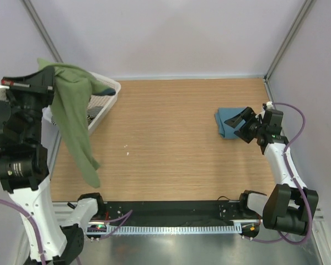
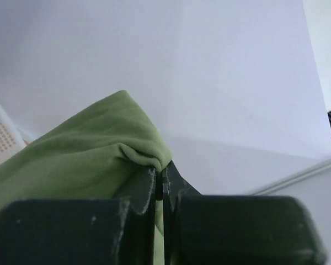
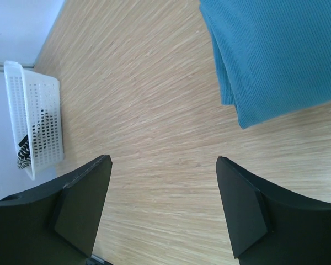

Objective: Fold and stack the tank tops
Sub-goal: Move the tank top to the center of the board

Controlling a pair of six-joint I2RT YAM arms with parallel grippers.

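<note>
1. A light wooden table (image 1: 171,149) fills the view, with pale walls behind it and on both sides.
2. An olive-green tank top (image 1: 71,121) hangs in the air at the table's left edge. It is pinched at an upper fold by the left gripper (image 2: 160,175), whose fingers are clenched tight on the cloth. The top looks soft, light and limp, and it dangles long and bunched. It will likely need spreading flat first, then taking by the shoulder straps or hem corners.
3. A white slotted basket (image 1: 109,95) sits at the back left corner, just behind the hanging cloth. Something dark and striped lies inside, too hidden to name. The trailing hem could catch on the basket's rim.
4. A teal-blue tank top (image 1: 226,118) lies folded on the table's right side. Its fine ribbed cloth would slide and unfold easily if nudged.
5. The right gripper (image 3: 161,163) hovers just beside the teal fold, jaws spread wide, holding nothing.
</note>
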